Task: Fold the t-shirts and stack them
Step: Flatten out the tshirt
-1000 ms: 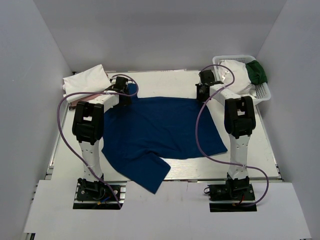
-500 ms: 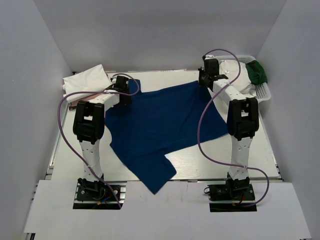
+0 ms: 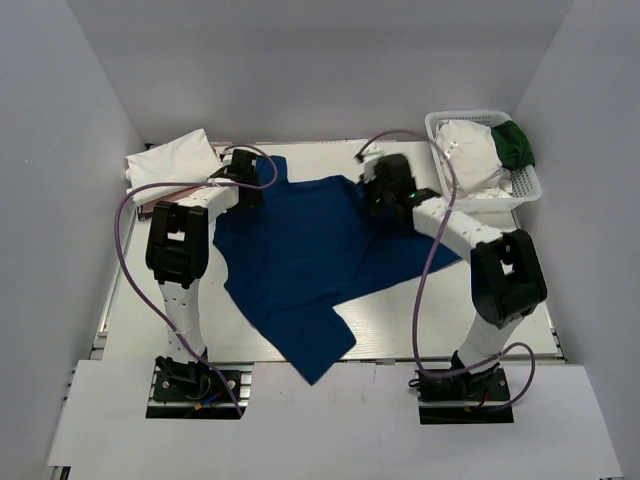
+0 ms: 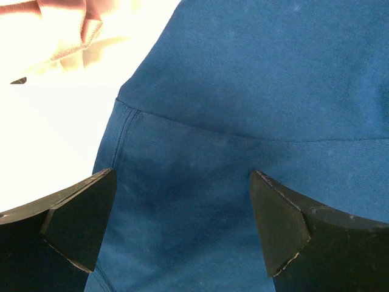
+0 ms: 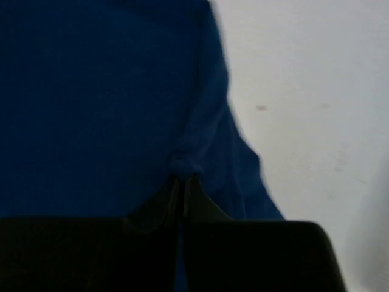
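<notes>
**Top external view: far-right corner of blue shirt carried inward**

Item 1, right tool (image 3: 383, 192). Its fingers are together, clamped on a pinch of the blue t-shirt (image 3: 300, 255). The right wrist view shows cloth bunched at the tips and bare bench (image 3: 500, 300) to the tool's right. Change noted: a second ago this tool stood at the shirt's far-right corner, just beside the basket (image 3: 470, 114). It has since swung that corner leftward and is now a little farther from the basket, over the shirt's far-right part.

Item 2, blue t-shirt. It lay roughly flat but skewed. Its right side now trails diagonally behind the right tool, the near part is still slewed, and one corner reaches the bench's near edge.

Item 3, left tool (image 3: 245, 187). Its fingers are wide apart and hold nothing, poised directly over the shirt's far-left corner. A seam runs between them in the left wrist view. Its position has not changed over the second.

Item 4, other stock.
- A white t-shirt (image 3: 170, 160) lies just left of the left tool, and pale pink cloth (image 4: 64, 12) shows there too.
- A second white t-shirt (image 3: 465, 150) and a dark green t-shirt (image 3: 515, 145) sit in the basket, to the right of the right tool.

Assessment: the first fold of the blue shirt looks to be under way, right side towards left. The basket shirts are not yet handled. The skewed cloth may need squaring before the next fold.
</notes>
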### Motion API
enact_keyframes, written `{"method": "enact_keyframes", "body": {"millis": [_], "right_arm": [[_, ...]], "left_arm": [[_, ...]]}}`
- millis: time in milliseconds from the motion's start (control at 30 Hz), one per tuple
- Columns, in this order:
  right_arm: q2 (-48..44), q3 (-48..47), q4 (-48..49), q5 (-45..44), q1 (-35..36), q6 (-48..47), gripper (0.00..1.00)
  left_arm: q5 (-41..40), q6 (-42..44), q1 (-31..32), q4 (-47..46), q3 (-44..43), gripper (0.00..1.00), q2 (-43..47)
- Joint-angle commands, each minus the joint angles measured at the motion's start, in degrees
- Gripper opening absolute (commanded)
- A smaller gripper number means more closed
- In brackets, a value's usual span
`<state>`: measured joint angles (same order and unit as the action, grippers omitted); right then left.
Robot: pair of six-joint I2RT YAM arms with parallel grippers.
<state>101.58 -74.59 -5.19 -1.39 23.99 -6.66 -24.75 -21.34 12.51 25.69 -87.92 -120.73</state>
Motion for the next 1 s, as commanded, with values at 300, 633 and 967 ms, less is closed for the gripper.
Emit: {"method": "enact_keyframes", "body": {"millis": [300, 633, 967], "right_arm": [[-12.63, 18.51, -7.11, -6.16, 23.74, 9.11, 0.64], [-10.54, 13.6, -2.72, -5.91, 20.49, 14.98, 0.76], [-1.3, 10.52, -4.83, 3.67, 13.81, 18.7, 0.67]], "left_arm": [[2.52, -2.39, 0.14, 0.42, -0.06, 1.0, -0.39], [1.99, -2.91, 0.14, -0.64, 3.9, 1.0, 2.6], [0.85, -2.91, 0.14, -0.12, 5.3, 1.0, 1.9]]}}
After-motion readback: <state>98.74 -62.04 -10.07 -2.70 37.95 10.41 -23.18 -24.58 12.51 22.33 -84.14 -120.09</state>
